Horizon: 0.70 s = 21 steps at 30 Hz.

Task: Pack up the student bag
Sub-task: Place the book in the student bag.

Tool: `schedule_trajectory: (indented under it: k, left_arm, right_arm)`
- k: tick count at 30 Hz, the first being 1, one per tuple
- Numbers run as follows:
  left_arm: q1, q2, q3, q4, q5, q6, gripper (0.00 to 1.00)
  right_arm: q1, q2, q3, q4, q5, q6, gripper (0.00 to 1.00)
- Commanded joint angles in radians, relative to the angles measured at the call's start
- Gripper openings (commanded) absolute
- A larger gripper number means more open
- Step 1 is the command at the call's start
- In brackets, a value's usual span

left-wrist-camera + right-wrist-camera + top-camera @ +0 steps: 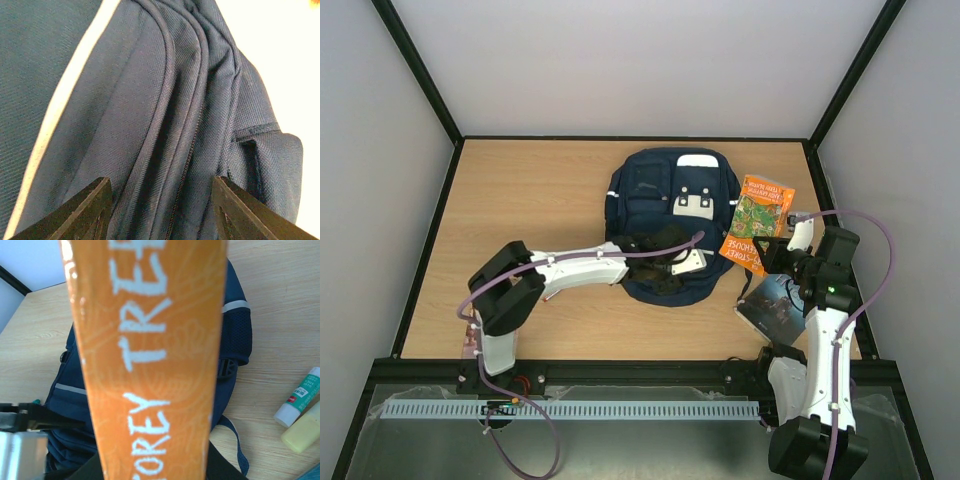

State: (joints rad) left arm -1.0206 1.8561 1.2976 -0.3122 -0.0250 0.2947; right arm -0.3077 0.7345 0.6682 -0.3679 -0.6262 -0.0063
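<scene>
My right gripper (772,258) is pinched on an orange book (758,218), and that book blocks most of my right wrist view. It is a broad orange band with white letters, cut off at top and bottom, running down the middle of the frame. My own fingertips show only as dark slivers at its lower edge. Behind it I catch parts of the bag (235,340). At the right edge a glue stick (299,400) lies on the wood beside a blurred yellow thing (302,429) that I cannot identify.

My left gripper (161,187) stands spread, its two dark tips at the bottom of the frame with a zip ridge of the bag between them. Whether they touch the cloth I cannot tell. That view is so close that it gives only navy weave, seams and one pale stripe on the left, and the upper right corner is washed out white.

From above, the bag lies in the middle of the frame, flat on the table (540,200), and my left wrist covers its near end. The book hangs tilted just right of the bag. At lower right a dark flat thing (772,305) lies partly under my right arm, too dim to name.

The table is pale wood-grain board edged with black rails. Plain grey-white walls (380,150) stand on three sides.
</scene>
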Motion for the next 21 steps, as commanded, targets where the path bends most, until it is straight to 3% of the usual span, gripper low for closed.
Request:
schedule_trajectory:
  k: [1,4,10,17,21]
  left_arm:
    - [0.004,0.066,0.046,-0.036,0.037,0.001,0.57]
    - [0.005,0.096,0.062,-0.025,-0.013,-0.010,0.56]
    - [0.008,0.138,0.116,-0.049,-0.085,-0.064,0.39]
    - [0.036,0.092,0.109,-0.051,-0.168,-0.121,0.05]
    - [0.053,0.013,0.061,-0.064,-0.198,-0.178,0.02]
  right_arm:
    - [-0.004,-0.021,0.006,0.059,-0.032,0.002,0.01]
    - [-0.004,-0.020,0.007,0.058,-0.039,0.002,0.01]
    - [-0.004,-0.015,0.007,0.055,-0.047,-0.004,0.01]
    - [-0.005,-0.014,0.008,0.053,-0.049,-0.007,0.01]
    - [-0.004,-0.015,0.008,0.052,-0.050,-0.008,0.01]
